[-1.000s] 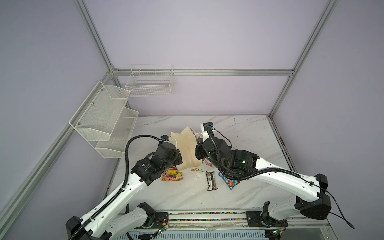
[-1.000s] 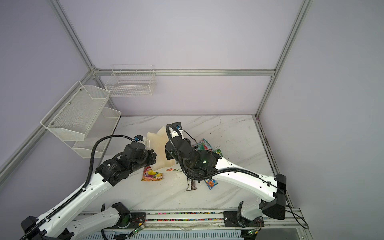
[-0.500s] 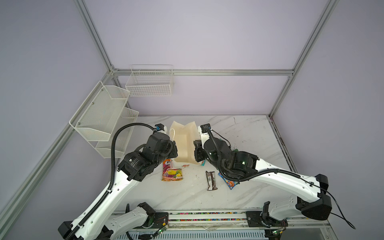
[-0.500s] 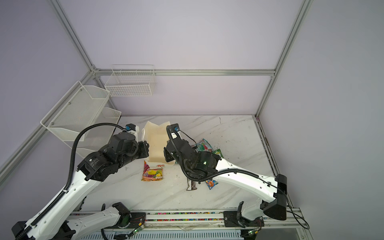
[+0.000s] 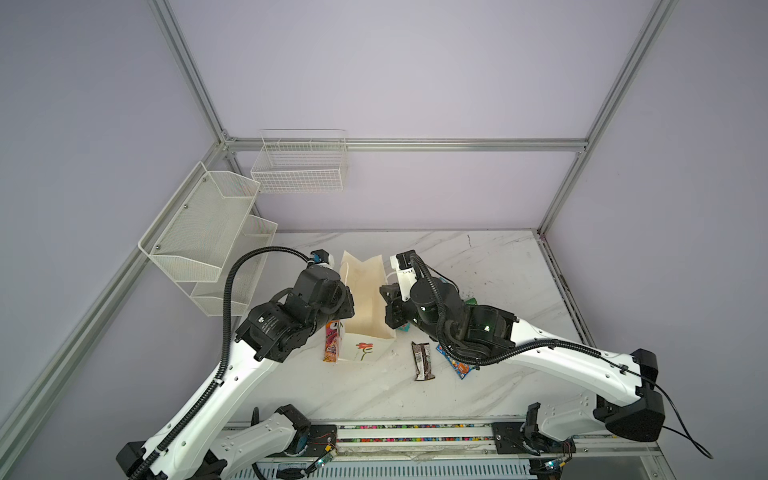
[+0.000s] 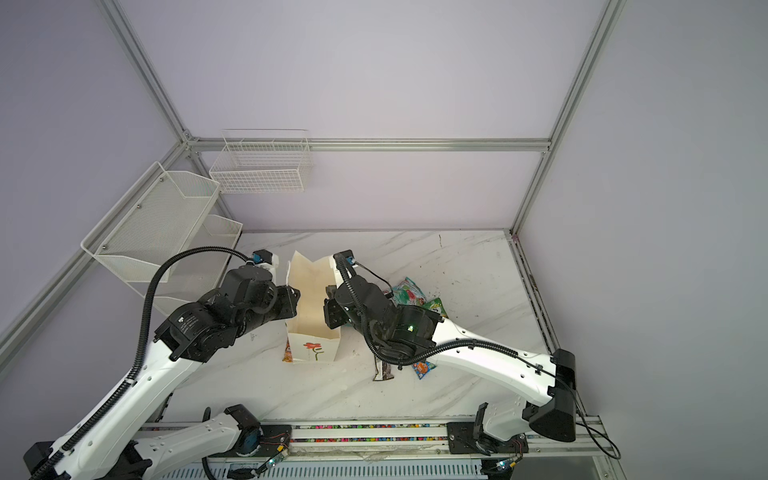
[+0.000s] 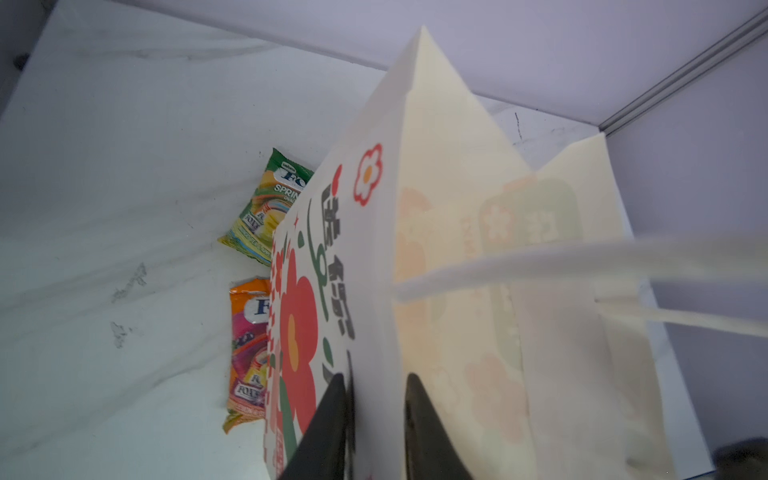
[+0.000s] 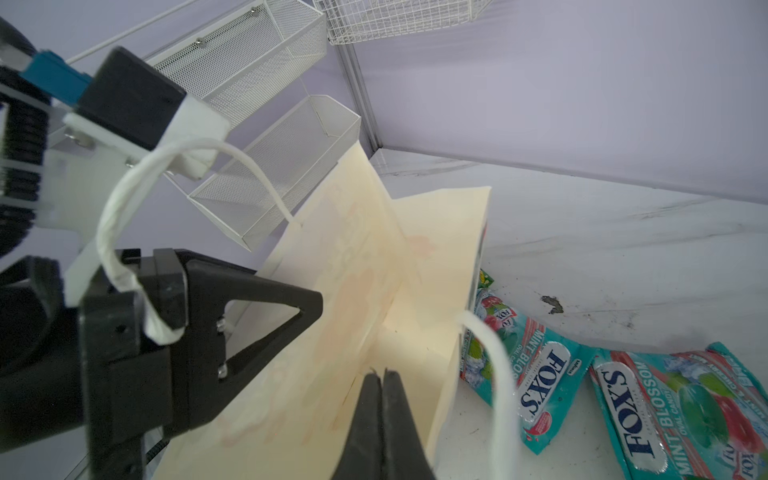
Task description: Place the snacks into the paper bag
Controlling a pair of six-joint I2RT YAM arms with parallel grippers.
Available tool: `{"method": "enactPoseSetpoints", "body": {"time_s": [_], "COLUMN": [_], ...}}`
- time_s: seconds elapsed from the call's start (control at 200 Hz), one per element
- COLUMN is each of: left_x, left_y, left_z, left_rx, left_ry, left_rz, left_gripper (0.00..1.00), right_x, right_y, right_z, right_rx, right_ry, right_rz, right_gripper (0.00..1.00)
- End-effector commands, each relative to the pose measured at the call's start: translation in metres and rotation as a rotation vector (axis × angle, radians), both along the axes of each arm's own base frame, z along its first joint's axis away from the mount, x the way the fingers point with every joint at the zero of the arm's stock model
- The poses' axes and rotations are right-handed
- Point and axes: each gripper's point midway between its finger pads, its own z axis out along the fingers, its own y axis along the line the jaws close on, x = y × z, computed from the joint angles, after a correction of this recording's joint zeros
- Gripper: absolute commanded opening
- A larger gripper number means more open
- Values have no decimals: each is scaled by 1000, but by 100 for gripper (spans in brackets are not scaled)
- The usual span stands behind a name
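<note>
The paper bag stands upright at mid-table, mouth open. My left gripper straddles its left wall, fingers slightly apart with the paper between; a cord handle lies over it. My right gripper is shut just inside the right wall, no paper showing between its fingers. An orange-purple pouch and a green pouch lie left of the bag. Two teal pouches lie to its right. The dark brown bar and blue M&M's packet lie nearer the front.
White mesh baskets hang on the left wall, close behind my left arm. A wire basket hangs on the back wall. A metal rail runs along the table's front edge.
The bag went from slumped and leaning to upright as my left gripper rose. My left gripper's fingers parted slightly. The bag's base now hides part of the orange-purple pouch.
</note>
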Motion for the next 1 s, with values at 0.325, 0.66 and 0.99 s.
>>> {"method": "enactPoseSetpoints", "body": {"time_s": [0.325, 0.66, 0.99], "left_x": [0, 3, 0], "left_y": [1, 0, 1], "left_z": [12, 20, 28], "left_rx": [-5, -7, 8], "left_ry": [-18, -22, -12], "left_rz": [-6, -3, -12], "left_gripper": [33, 29, 16], "right_x": [-2, -8, -3], "right_y": [9, 15, 12], "right_z": [5, 10, 7], "right_rx": [14, 32, 12], "right_ry": [-7, -8, -17], "right_rz": [25, 40, 10], "right_gripper": [0, 0, 0]}}
